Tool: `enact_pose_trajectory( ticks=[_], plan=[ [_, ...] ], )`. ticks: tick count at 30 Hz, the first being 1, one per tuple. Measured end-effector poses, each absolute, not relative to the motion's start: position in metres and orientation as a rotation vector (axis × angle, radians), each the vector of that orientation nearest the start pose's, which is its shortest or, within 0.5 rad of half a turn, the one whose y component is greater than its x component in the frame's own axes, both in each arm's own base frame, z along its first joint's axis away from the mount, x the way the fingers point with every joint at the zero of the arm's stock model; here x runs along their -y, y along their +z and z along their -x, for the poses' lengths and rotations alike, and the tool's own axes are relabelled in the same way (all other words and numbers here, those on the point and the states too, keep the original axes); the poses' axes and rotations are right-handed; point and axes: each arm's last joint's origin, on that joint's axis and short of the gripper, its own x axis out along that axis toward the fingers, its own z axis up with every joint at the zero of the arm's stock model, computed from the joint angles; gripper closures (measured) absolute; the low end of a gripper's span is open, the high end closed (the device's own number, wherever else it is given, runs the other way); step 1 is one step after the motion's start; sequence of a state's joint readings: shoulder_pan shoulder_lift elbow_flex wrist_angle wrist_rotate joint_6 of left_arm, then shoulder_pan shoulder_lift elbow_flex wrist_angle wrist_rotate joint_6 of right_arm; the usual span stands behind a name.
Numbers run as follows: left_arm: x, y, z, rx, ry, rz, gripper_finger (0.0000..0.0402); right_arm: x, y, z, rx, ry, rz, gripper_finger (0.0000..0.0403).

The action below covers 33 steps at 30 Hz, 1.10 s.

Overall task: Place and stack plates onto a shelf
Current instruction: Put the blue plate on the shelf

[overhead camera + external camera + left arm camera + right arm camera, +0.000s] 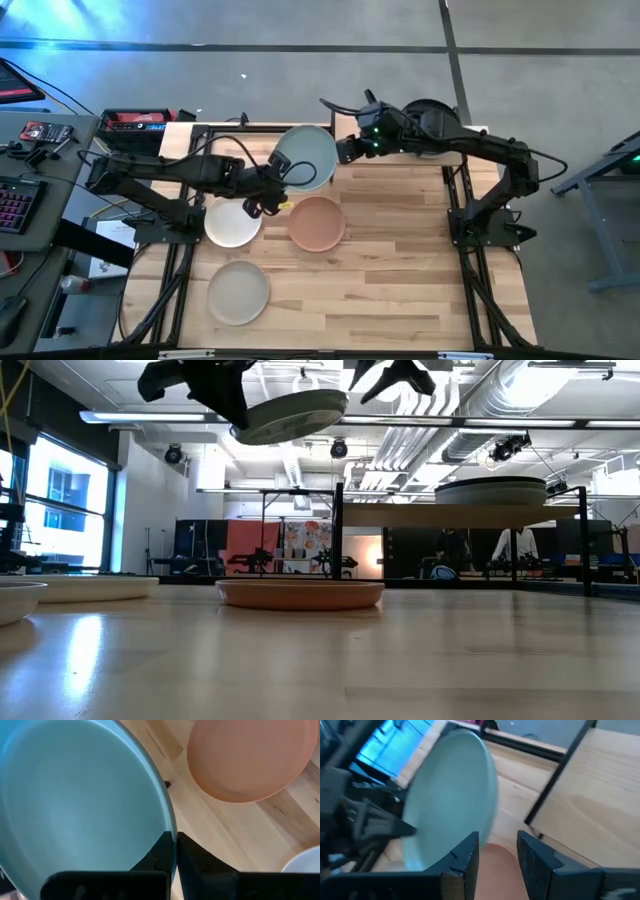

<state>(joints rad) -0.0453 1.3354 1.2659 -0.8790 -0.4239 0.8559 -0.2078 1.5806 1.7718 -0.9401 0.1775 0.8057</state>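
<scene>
The left gripper (283, 182) is clamped on the rim of the pale teal plate (306, 158), holding it up in the air over the table (400, 280), just beside the shelf (460, 515). The right gripper (340, 150) sits right at the plate's other edge with its fingers apart, nothing in them. A dark plate (432, 112) is on the shelf already. The terracotta plate (317, 223), white plate (233, 220) and beige plate (238, 292) lie on the table.
</scene>
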Motion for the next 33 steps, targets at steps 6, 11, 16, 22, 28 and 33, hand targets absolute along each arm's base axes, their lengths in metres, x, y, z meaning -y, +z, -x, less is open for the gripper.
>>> enact_pose_trajectory(
  ticks=[6, 11, 16, 22, 28, 33],
  plan=[
    [0.005, 0.327, -0.262, -1.034, -0.095, -1.074, 0.0401, 0.069, 0.408, -0.317, -0.525, -0.687, -0.796, 0.0293],
    [0.005, 0.328, -0.263, -1.045, -0.084, -1.159, 0.0401, 0.069, 0.404, -0.319, -0.528, -0.710, -0.803, 0.0293],
    [0.005, 0.328, -0.263, -1.062, -0.074, -1.214, 0.0401, 0.070, 0.402, -0.322, -0.533, -0.709, -0.805, 0.0293],
    [0.004, 0.329, -0.264, -1.063, -0.060, -1.247, 0.0401, 0.070, 0.402, -0.323, -0.534, -0.706, -0.806, 0.0293],
    [0.004, 0.333, -0.268, -1.015, -0.038, -1.278, 0.0401, 0.071, 0.398, -0.326, -0.550, -0.695, -0.812, 0.0297],
    [0.001, 0.330, -0.268, -1.028, -0.030, -1.268, 0.0401, 0.071, 0.397, -0.327, -0.571, -0.676, -0.779, 0.0346]
  ],
)
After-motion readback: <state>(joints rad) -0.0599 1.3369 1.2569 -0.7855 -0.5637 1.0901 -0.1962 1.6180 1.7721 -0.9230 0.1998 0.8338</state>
